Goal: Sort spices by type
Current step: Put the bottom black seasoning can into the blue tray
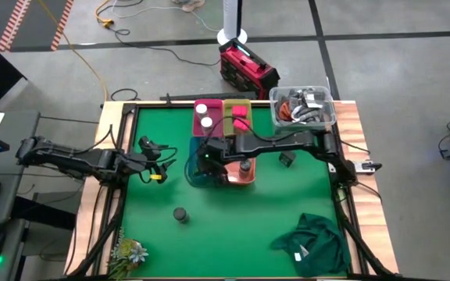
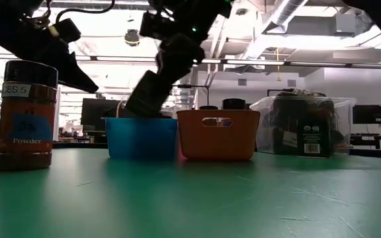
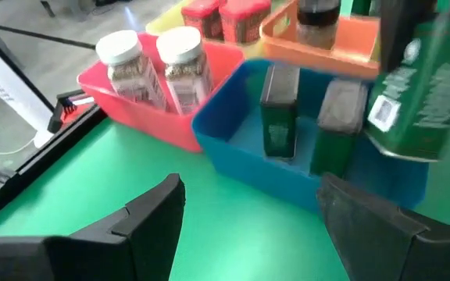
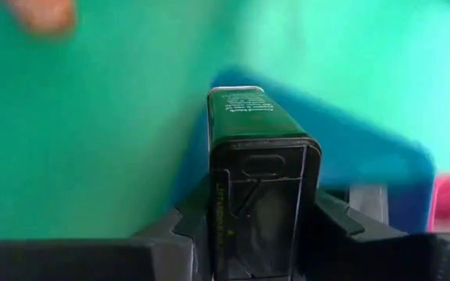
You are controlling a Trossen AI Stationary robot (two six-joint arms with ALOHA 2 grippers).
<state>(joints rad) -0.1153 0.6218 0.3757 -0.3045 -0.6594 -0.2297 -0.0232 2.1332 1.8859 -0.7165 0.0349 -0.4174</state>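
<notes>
The right gripper (image 4: pixel 260 226) clenches a dark green tin (image 4: pixel 258 168) and hangs over the blue bin (image 1: pixel 199 173) at the centre of the high view. In the left wrist view, two more tins (image 3: pixel 280 117) stand inside that bin. White-capped jars (image 3: pixel 182 66) sit in the pink bin (image 3: pixel 158 117), red blocks (image 3: pixel 244 19) in the yellow bin, and a dark jar (image 3: pixel 317 22) in the orange bin (image 3: pixel 342 51). One round jar (image 1: pixel 180 215) stands alone, lower left of the mat. The left gripper (image 1: pixel 160 161) waits with fingers spread, left of the bins.
</notes>
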